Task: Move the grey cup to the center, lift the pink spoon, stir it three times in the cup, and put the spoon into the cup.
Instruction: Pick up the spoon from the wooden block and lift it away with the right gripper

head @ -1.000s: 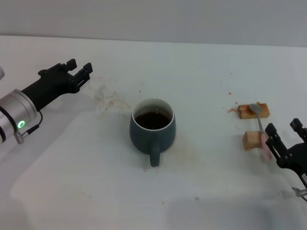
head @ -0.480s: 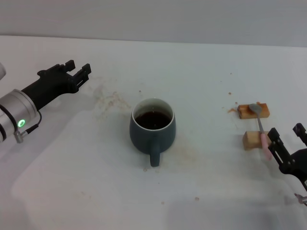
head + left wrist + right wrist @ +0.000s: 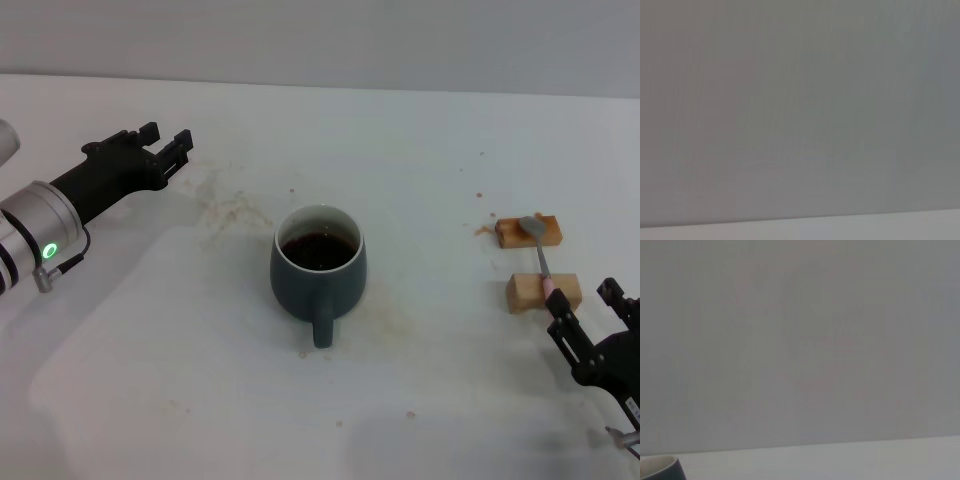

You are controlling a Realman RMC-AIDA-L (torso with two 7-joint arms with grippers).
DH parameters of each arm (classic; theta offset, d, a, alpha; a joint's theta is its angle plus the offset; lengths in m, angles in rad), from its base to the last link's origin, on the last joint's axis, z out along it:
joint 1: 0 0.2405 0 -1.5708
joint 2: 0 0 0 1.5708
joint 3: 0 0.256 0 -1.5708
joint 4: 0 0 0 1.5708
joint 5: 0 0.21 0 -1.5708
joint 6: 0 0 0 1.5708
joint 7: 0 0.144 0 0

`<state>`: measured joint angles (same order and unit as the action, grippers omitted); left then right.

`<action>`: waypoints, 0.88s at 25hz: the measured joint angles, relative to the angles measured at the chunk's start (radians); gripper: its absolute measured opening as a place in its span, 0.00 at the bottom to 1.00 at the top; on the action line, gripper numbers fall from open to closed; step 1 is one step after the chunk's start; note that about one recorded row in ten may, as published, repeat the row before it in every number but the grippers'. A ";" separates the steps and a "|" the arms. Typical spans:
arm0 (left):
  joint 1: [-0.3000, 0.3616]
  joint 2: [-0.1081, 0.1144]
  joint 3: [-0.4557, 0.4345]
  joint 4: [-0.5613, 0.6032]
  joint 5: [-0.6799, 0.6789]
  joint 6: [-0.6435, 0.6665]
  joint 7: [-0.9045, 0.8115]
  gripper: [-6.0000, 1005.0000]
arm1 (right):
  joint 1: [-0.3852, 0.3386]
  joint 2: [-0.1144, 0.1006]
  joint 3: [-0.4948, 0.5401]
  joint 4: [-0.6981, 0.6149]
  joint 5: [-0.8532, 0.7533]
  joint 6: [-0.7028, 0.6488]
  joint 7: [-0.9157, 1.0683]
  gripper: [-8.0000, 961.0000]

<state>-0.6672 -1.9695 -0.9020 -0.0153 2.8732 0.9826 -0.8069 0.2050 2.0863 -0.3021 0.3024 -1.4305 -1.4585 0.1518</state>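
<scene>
Nearest you, the right gripper [image 3: 592, 306] hovers with jaws spread wide; the slim pink-handled metal spoon [image 3: 543, 262] lies just beyond them across two tan wooden blocks [image 3: 541, 292]. The squat blue-grey ceramic cup [image 3: 318, 272] stands centre. Farther left, the left gripper [image 3: 167, 139] has jaws apart.

The grey cup [image 3: 318, 268] stands upright mid-table; the pink spoon [image 3: 543, 262] bridges two blocks [image 3: 529, 292].

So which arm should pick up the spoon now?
Right. The right gripper sits open just beside the spoon on the wooden blocks; the left gripper is far across the table, beyond the cup.
</scene>
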 joint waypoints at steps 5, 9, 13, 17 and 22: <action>0.000 0.000 0.000 0.000 0.000 -0.003 0.000 0.50 | -0.005 -0.001 -0.002 0.001 -0.001 0.002 0.000 0.65; 0.000 0.000 0.000 -0.002 0.000 -0.004 -0.001 0.50 | 0.000 -0.001 -0.029 0.001 -0.002 0.005 0.000 0.65; 0.001 0.000 0.000 -0.011 0.000 -0.004 -0.002 0.50 | 0.005 -0.002 -0.043 0.001 -0.002 0.022 0.000 0.65; 0.001 0.000 0.000 -0.011 0.000 -0.004 -0.002 0.50 | 0.003 -0.002 -0.043 -0.001 -0.002 0.029 0.000 0.65; 0.002 0.000 0.000 -0.011 0.000 -0.004 -0.002 0.50 | 0.000 -0.003 -0.043 -0.005 -0.002 0.041 0.000 0.65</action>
<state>-0.6657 -1.9696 -0.9020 -0.0261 2.8732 0.9786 -0.8085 0.2052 2.0831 -0.3452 0.2973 -1.4330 -1.4178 0.1518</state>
